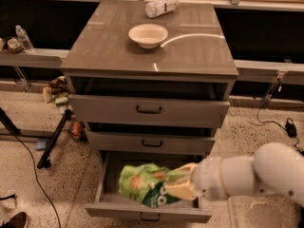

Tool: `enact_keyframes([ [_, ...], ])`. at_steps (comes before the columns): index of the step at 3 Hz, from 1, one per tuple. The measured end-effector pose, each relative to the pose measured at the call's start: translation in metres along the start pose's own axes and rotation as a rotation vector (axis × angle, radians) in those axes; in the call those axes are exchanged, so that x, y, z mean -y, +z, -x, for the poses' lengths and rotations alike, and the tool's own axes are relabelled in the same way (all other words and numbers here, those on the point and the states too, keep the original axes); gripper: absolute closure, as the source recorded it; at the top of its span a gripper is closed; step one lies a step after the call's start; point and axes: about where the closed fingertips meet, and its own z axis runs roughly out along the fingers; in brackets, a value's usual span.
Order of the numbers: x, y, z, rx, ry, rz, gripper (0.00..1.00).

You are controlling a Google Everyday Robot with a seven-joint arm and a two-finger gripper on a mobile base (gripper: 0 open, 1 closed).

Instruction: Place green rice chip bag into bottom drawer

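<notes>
From my station, the arm's white forearm reached in from the right of the view, low in front of the grey three-drawer cabinet (199, 51). The cream two-finger gripper (176, 183) was clamped on the green rice chip bag (142, 183), a light green crinkly foil pouch with tan round chip pictures and a darker green end with white lettering. It pinched the bag by its right-hand end.

The bag stuck out from the gripper toward the left of the view. Its long axis ran roughly level, across the width of the bottom drawer (114, 212), the wide grey pulled-out one with low side walls and a small dark bar handle. The bag hung inside the drawer's open outline, behind the front wall and between the side walls. I could not tell whether its underside touched the grey floor.

The two upper grey drawers (149, 110) sat closed above, clear of the bag. The cream round bowl (147, 34) and the clear plastic bottle (161, 6) lying on its side were up on the cabinet top, well apart from the work.

I judged the placement nearly done. Because the bag lay crosswise and within the walls, letting go should drop it flat onto the floor. The one risk I saw was the darker end catching on the front wall.
</notes>
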Motion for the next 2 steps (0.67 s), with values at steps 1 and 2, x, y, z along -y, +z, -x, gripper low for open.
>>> enact_keyframes([
  [1, -0.0284, 0.0785, -0.0333, -0.085, -0.008, 0.048, 1.0],
  [2, -0.0249, 0.0718, -0.0326, -0.077, -0.004, 0.043, 1.0],
])
